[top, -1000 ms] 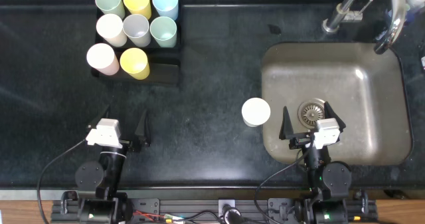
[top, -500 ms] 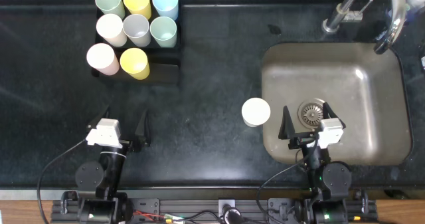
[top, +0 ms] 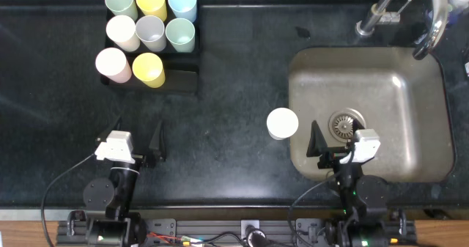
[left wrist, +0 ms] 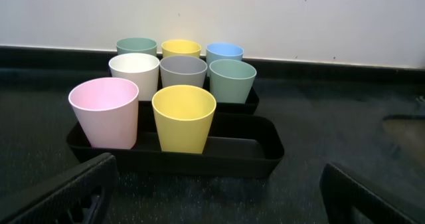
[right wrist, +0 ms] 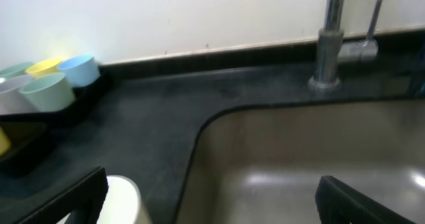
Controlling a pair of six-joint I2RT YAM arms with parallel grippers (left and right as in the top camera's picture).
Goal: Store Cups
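A black tray (top: 183, 80) at the counter's back left holds several upright cups, among them a pink cup (top: 113, 64) and a yellow cup (top: 149, 69) in the front row. In the left wrist view the tray (left wrist: 265, 151) has a bare slot beside the yellow cup (left wrist: 184, 117). A lone white cup (top: 282, 123) stands on the counter by the sink's left rim, and it is also at the edge of the right wrist view (right wrist: 121, 199). My left gripper (top: 138, 135) is open, well short of the tray. My right gripper (top: 341, 135) is open over the sink's front, right of the white cup.
The steel sink (top: 366, 115) takes up the right side, with a drain (top: 345, 122) and a faucet (top: 381, 12) behind it. Bare dark counter (top: 234, 93) lies between the tray and the sink.
My right gripper has shifted slightly toward the front and turned a little. The left arm and the cups have not moved.
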